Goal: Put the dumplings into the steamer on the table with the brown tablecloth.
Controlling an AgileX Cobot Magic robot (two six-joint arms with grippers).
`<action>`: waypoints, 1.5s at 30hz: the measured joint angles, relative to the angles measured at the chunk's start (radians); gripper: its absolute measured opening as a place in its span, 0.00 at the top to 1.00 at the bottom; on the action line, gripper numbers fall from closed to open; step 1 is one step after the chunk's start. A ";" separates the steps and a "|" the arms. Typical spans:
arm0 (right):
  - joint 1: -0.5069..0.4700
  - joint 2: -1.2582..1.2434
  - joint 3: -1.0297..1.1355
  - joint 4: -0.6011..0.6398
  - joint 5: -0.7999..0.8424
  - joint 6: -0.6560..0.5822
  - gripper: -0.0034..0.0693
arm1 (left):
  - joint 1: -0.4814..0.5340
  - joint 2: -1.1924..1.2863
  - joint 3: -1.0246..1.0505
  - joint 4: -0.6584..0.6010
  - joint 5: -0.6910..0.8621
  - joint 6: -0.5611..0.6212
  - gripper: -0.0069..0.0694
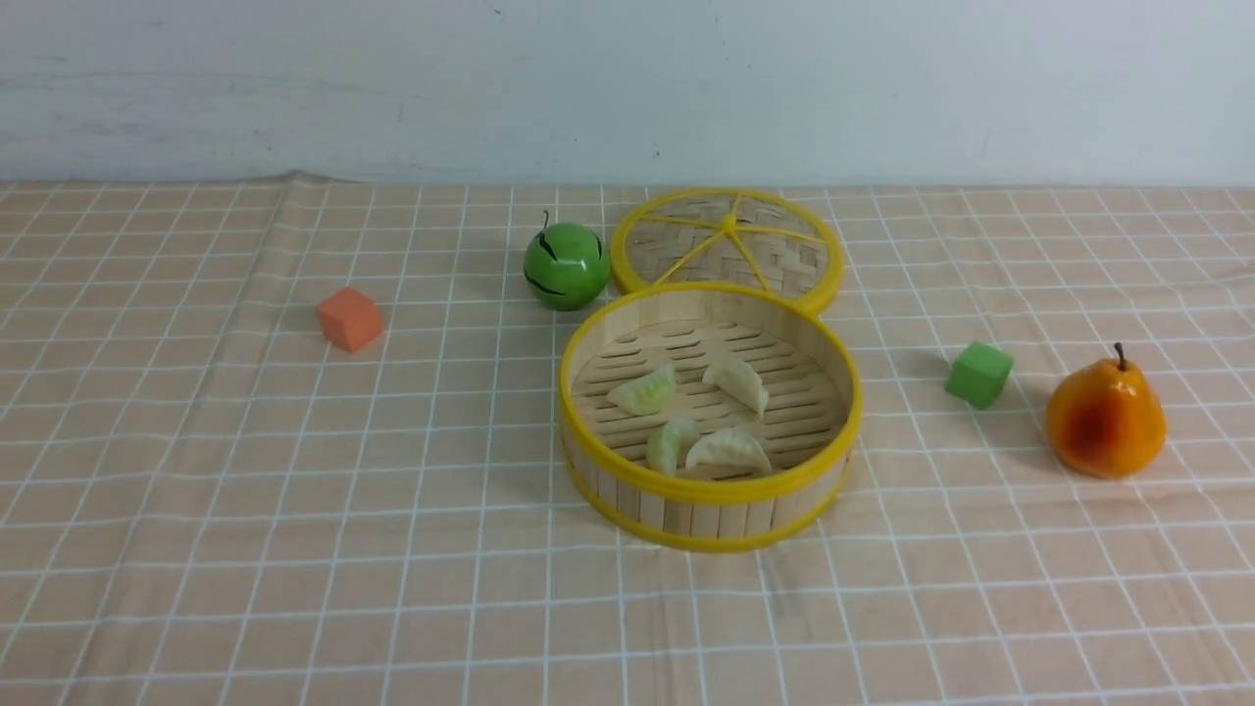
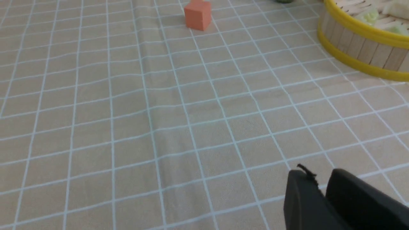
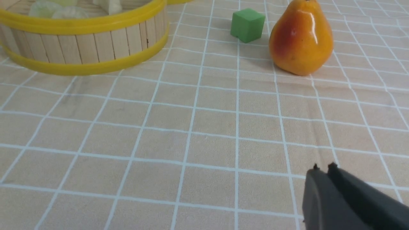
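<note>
A pale, scuffed wall (image 1: 627,88) closes the scene behind the table (image 1: 196,549), which fills the rest of the front view under the brown tablecloth (image 1: 412,608), peach-tan with a thin white grid and a few lengthwise creases on the left.

The steamer (image 1: 710,495) stands upright near the table's middle, open side up, its slatted floor running left to right. The flat woven lid (image 1: 727,245) lies just behind it, the steamer's far rim overlapping it in this view. A pear (image 1: 1105,417) stands upright at the right, a small watermelon (image 1: 566,266) just left of the lid. A green cube (image 1: 978,374) sits between steamer and pear; an orange cube (image 1: 349,319) lies well apart on the left.

All four dumplings lie inside the steamer. The far green dumpling (image 1: 644,391) has its long axis rising to the right; the far white dumpling (image 1: 737,384) slants down to the right. The near green dumpling (image 1: 669,445) runs almost front to back; the near white dumpling (image 1: 728,451) lies crosswise, its arch facing away.

The left end effector (image 2: 321,187) hangs over bare cloth, jaws slightly apart, grasping nothing. The right end effector (image 3: 323,171) is clenched on nothing, over bare cloth.
</note>
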 joint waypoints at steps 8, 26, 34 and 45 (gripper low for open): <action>0.000 0.000 0.000 0.000 0.001 0.001 0.90 | 0.362 -0.025 0.186 -0.330 -0.355 0.170 0.93; 0.000 0.000 0.000 0.000 0.001 0.001 0.86 | 0.442 -0.025 0.257 -0.496 -0.288 0.352 0.93; 0.000 0.000 0.000 0.000 0.001 0.001 0.84 | 0.442 -0.025 0.257 -0.500 -0.288 0.352 0.93; 0.000 0.000 0.000 0.000 0.001 0.001 0.83 | 0.442 -0.025 0.257 -0.501 -0.287 0.352 0.93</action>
